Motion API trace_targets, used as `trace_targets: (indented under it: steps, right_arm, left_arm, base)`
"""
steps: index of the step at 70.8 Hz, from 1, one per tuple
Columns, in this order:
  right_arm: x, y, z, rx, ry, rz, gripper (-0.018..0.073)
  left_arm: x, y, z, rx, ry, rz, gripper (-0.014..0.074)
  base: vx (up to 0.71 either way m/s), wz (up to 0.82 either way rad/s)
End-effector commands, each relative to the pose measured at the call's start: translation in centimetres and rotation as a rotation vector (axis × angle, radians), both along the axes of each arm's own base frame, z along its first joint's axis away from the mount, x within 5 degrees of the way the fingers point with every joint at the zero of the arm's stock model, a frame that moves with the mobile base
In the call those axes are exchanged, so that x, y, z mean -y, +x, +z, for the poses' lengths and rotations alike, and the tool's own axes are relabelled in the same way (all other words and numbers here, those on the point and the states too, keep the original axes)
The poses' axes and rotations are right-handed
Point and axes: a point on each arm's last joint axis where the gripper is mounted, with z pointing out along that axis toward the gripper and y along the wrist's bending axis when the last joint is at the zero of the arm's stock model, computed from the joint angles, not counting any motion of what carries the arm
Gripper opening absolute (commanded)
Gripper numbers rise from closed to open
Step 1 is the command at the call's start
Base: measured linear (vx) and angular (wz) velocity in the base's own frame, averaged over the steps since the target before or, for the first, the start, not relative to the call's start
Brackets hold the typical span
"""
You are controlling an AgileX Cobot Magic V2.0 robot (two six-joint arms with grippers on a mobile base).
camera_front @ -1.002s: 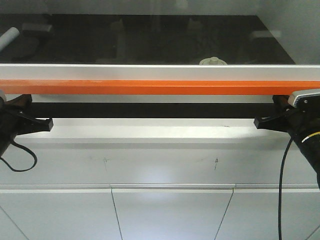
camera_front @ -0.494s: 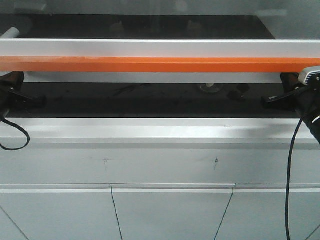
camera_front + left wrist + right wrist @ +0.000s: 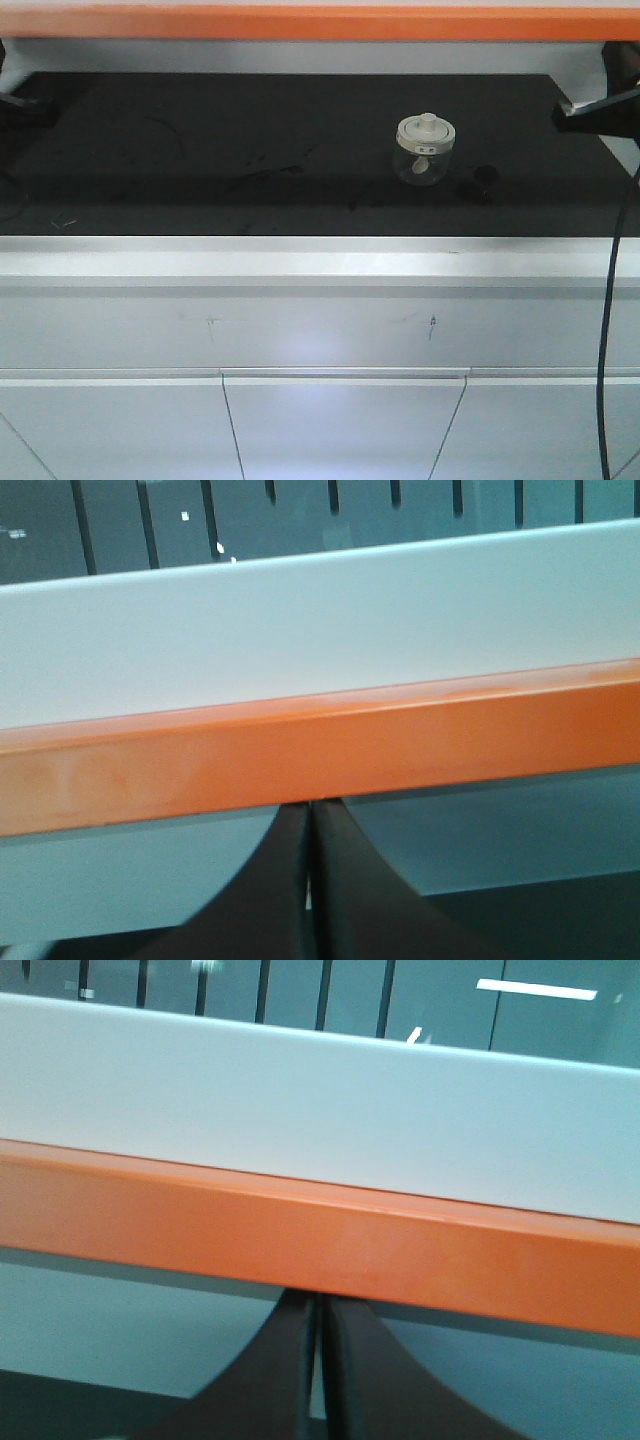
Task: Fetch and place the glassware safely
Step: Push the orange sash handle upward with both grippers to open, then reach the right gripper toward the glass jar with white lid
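The glassware, a small squat clear jar with a cream-white knobbed lid and a small label, stands upright on the black work surface, right of centre. An orange-edged sash bar runs across the top of the front view. My left gripper is at the far left edge and my right gripper at the far right, both well apart from the jar. In the left wrist view the left gripper is shut, its tips touching the underside of the orange bar. The right gripper is shut the same way under the bar.
A small dark object or shadow lies just right of the jar. A white ledge borders the surface at the front, with cabinet fronts below. A black cable hangs down at the right.
The orange-edged sash has risen from mid-frame to the top, and both grippers rose with it. The jar, first hidden behind the sash, now shows in full.
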Motion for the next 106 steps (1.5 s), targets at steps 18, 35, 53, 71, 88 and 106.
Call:
trace_targets:
  steps: [18,35,53,71,88,106]
  right_arm:
    - [0.1,-1.3,4.0,0.156,0.003,-0.008,-0.0004]
    - [0.2,-1.6,4.2,0.139,0.001,-0.014,-0.0004]
    - [0.1,-3.7,5.7,0.047,0.014,-0.026,-0.0004]
    - [-0.3,-6.4,6.9,-0.055,0.066,0.005,-0.0004]
    - [-1.0,-9.2,4.5,-0.087,0.074,0.065,-0.0004]
    - [-1.3,-11.7,0.2,-0.17,0.075,0.078,-0.0004]
  left_arm:
    - [0.1,-2.4,6.1,0.279,-0.015,-0.008,-0.0007]
    - [0.1,-2.5,6.0,0.238,-0.014,-0.007,-0.0007]
    - [0.0,-3.8,6.3,0.127,-0.01,0.0,-0.0007]
    - [-0.1,-5.8,6.3,-0.021,-0.009,0.008,-0.0007]
    - [-0.1,-9.5,4.4,-0.034,-0.024,0.005,-0.0007]
    - [-0.2,-13.0,-0.1,-0.106,-0.026,0.006,-0.0007]
  base:
    - [0.0,0.0]
    - [0.0,0.0]
    - [0.0,0.0]
    - [0.0,0.0]
    - [0.0,0.0]
    - [0.0,0.0]
